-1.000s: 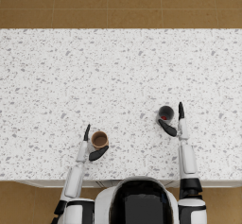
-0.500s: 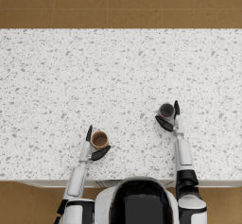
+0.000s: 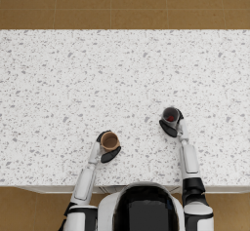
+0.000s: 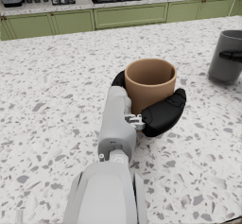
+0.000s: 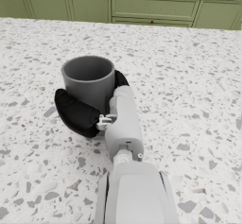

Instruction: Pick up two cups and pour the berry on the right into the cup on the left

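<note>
Two upright cups, brown cup [image 3: 110, 141] in left fingers [image 3: 111, 154], grey cup [image 3: 170, 115] in right fingers [image 3: 168, 128].

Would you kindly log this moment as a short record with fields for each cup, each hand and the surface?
left cup: brown cup, upright, just off the speckled counter
right cup: grey cup, upright, something red inside in the head view
left hand: left hand wrapped around the brown cup
right hand: right hand wrapped around the grey cup
pour: not yet begun
</note>
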You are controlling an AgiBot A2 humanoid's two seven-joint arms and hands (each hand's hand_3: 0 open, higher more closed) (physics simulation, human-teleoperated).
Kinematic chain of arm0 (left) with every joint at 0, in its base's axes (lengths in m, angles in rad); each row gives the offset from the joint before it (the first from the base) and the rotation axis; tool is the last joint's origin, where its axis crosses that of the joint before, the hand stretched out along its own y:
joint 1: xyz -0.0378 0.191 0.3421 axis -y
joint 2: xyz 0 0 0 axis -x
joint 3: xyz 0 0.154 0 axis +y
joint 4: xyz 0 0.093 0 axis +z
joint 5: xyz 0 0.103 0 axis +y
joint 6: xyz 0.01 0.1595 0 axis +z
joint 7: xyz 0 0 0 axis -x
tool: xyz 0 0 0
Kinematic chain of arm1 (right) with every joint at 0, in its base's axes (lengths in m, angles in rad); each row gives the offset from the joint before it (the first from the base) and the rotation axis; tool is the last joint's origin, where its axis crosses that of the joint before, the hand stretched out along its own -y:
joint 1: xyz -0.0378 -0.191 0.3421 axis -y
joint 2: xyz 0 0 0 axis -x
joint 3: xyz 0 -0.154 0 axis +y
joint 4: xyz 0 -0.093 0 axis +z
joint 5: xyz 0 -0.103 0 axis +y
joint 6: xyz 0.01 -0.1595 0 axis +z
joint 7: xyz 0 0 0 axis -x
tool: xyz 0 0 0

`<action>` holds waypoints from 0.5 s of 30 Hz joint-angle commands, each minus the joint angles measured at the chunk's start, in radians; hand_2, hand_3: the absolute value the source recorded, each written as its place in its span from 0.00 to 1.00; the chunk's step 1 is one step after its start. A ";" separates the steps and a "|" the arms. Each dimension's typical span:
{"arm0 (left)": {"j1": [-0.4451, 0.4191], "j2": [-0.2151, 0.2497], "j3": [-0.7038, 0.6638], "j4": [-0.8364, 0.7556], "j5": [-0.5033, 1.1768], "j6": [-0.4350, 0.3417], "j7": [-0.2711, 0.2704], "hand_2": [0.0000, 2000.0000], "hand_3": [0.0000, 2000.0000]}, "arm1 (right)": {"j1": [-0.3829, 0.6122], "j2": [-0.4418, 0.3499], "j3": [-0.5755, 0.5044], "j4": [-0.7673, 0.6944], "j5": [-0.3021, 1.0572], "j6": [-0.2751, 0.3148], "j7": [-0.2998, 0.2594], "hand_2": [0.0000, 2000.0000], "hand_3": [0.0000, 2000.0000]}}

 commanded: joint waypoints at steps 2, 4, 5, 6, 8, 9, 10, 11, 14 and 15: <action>0.107 0.069 0.074 0.005 0.000 -0.002 0.000 1.00 0.64 | -0.042 0.007 0.008 0.292 0.000 0.010 -0.001 1.00 0.64; 0.144 0.095 0.094 0.040 0.000 -0.005 0.000 1.00 0.64 | -0.044 0.004 0.012 0.364 0.000 0.013 -0.001 1.00 0.64; 0.159 0.106 0.102 0.054 0.000 -0.006 0.000 1.00 0.64 | -0.044 0.002 0.012 0.393 0.000 0.014 -0.001 1.00 0.64; 0.172 0.115 0.103 0.061 0.000 -0.007 0.000 1.00 0.64 | -0.043 -0.001 0.014 0.408 0.000 0.015 -0.001 1.00 0.64; 0.190 0.130 0.113 0.081 0.062 -0.009 0.001 1.00 0.64 | -0.038 -0.007 0.013 0.429 0.031 0.017 -0.001 1.00 0.64; 0.203 0.139 0.114 0.088 0.094 -0.011 0.002 1.00 0.64 | -0.037 -0.009 0.016 0.441 0.062 0.019 -0.001 1.00 0.64; 0.213 0.146 0.115 0.091 0.125 -0.011 0.002 1.00 0.64 | -0.035 -0.012 0.020 0.453 0.094 0.021 -0.001 1.00 0.64; 0.222 0.152 0.119 0.101 0.157 -0.012 0.002 1.00 0.64 | -0.033 -0.015 0.023 0.467 0.125 0.022 -0.001 1.00 0.64; 0.234 0.163 0.118 0.112 0.252 -0.014 0.002 1.00 0.64 | -0.021 -0.024 0.020 0.502 0.220 0.027 -0.002 1.00 0.64; 0.237 0.166 0.120 0.120 0.275 -0.014 0.002 1.00 0.64 | -0.016 -0.028 0.020 0.508 0.252 0.029 -0.002 1.00 0.64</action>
